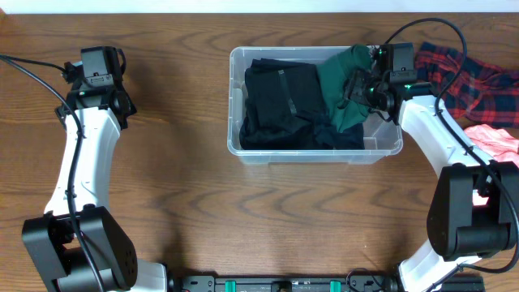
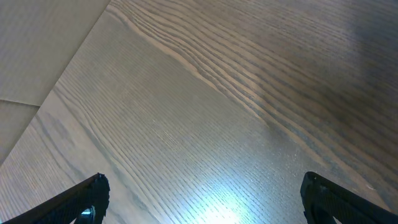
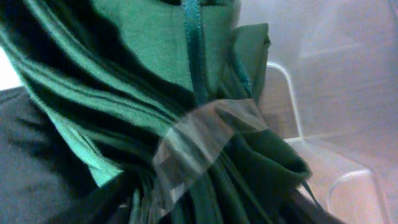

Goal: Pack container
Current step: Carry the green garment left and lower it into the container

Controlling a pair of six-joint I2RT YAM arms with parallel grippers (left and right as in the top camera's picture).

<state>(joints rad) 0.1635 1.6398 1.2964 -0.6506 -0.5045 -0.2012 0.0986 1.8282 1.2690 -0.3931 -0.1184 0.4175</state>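
The clear container (image 1: pixel 316 154) stands at the back middle of the table. Folded black clothing (image 1: pixel 280 105) fills its left and middle. A green garment (image 1: pixel 345 77) lies bunched in its right end. My right gripper (image 1: pixel 359 88) is down in that end, against the green garment. In the right wrist view green folds (image 3: pixel 155 56) fill the frame and hide the fingers, with the container's wall (image 3: pixel 348 93) behind. My left gripper (image 1: pixel 120 102) hangs over bare table at the far left. Its fingers (image 2: pixel 81 199) are wide apart with nothing between them.
A red plaid cloth (image 1: pixel 462 69) and a pink cloth (image 1: pixel 495 138) lie on the table right of the container, beside my right arm. A pale translucent strip (image 3: pixel 199 143) crosses the green folds. The wooden table (image 1: pixel 203 211) stretches between my arms.
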